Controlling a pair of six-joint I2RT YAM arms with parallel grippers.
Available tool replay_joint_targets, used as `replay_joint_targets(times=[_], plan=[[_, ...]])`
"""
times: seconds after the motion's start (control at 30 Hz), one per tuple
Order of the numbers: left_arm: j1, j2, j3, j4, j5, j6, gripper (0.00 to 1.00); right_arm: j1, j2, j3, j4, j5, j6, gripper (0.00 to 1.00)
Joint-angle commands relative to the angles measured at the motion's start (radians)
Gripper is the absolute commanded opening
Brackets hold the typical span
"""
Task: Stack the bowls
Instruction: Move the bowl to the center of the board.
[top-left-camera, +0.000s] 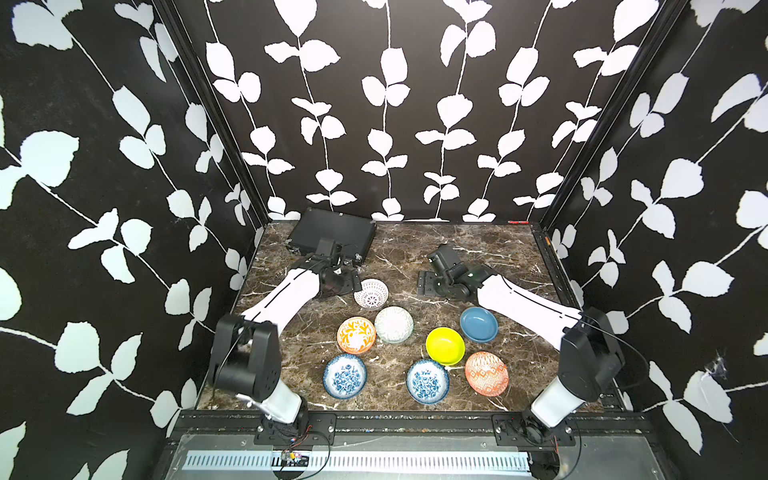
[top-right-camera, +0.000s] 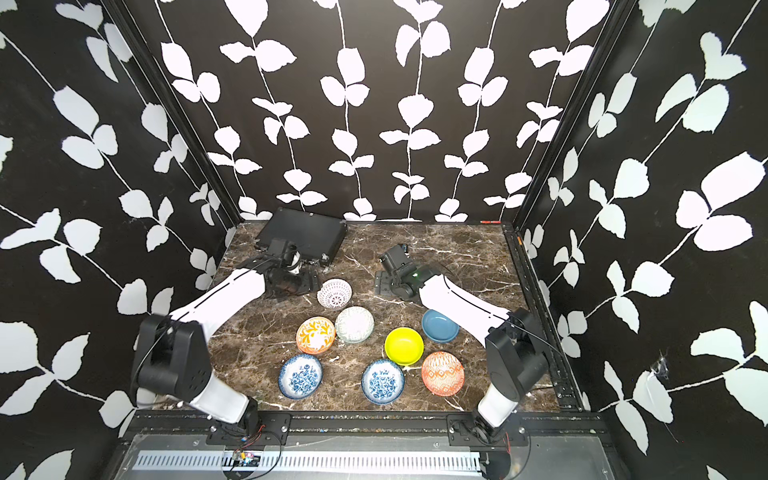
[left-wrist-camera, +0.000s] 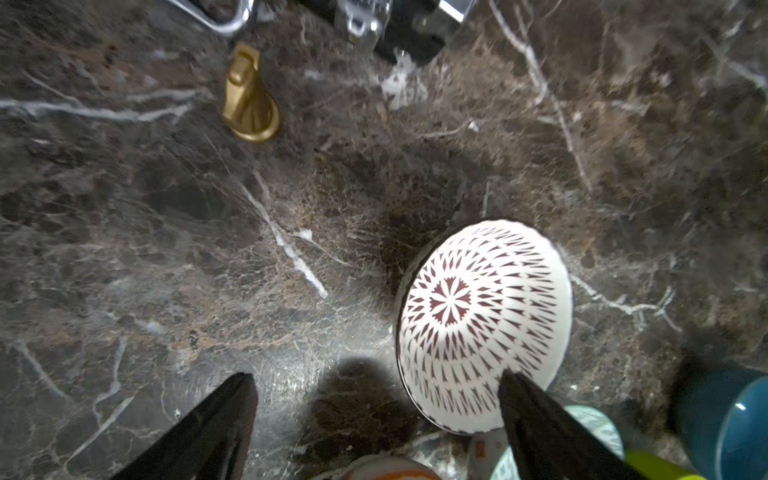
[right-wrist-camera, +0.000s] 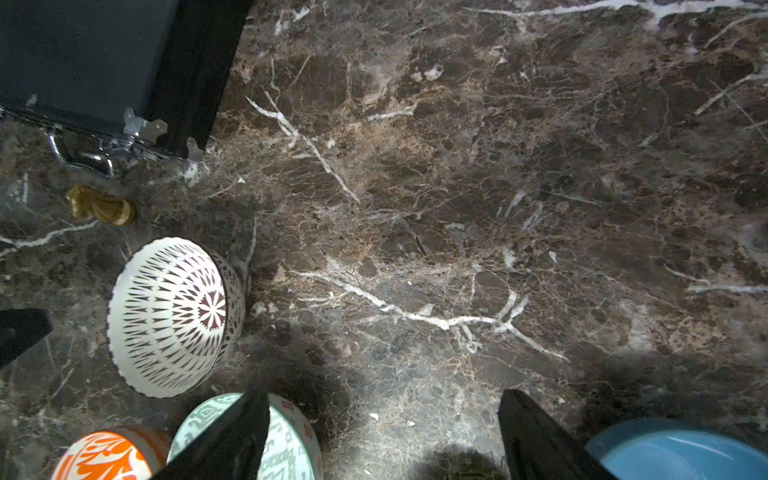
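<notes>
On the table (top-left-camera: 478, 249), bowls (top-left-camera: 445, 345) sit singly, empty — left gripper (left-wrist-camera: 374, 374) and right gripper (right-wrist-camera: 383, 392) gape, unladen.

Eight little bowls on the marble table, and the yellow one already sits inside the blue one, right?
Not inside: the plain yellow round bowl sits on the marble table beside the plain blue round bowl, as both top views show.

Both top views come to me bright and evenly lit from overhead; the yellow bowl (top-left-camera: 444, 345) casts only a short, soft shadow on the marble tabletop (top-left-camera: 415, 257). The walls (top-left-camera: 83, 208) bow toward the frame edges. My wrist views are dimmer, with blotchy dark shadows and a pale glare patch by the left gripper (left-wrist-camera: 375, 376). Their edges smear, blurring the black case (right-wrist-camera: 83, 54) and the blue bowl (right-wrist-camera: 685, 453).
</notes>
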Motion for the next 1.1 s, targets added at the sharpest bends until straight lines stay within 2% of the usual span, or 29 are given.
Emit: replay_joint_targets(times=[0.0, 0.17, 0.37, 0.6, 0.73, 1.07], plan=[[-0.005, 0.019, 0.052, -0.032, 0.045, 0.01, 0.86, 0.013, 0.0, -0.024, 0.072, 0.051, -0.028, 0.88], [-0.023, 0.07, 0.073, -0.038, 0.066, 0.021, 0.75, 0.012, 0.023, -0.025, 0.113, 0.058, -0.061, 0.88], [-0.03, 0.112, 0.098, -0.073, 0.022, 0.007, 0.61, 0.013, 0.059, -0.002, 0.111, 0.04, -0.085, 0.86], [-0.048, 0.179, 0.157, -0.127, -0.009, 0.006, 0.5, 0.013, 0.03, -0.033, 0.134, 0.039, -0.094, 0.86], [-0.052, 0.233, 0.206, -0.166, -0.017, 0.009, 0.39, 0.013, 0.024, -0.038, 0.13, 0.043, -0.099, 0.86], [-0.061, 0.262, 0.238, -0.194, -0.057, -0.004, 0.11, 0.013, 0.002, -0.064, 0.147, 0.05, -0.099, 0.86]])
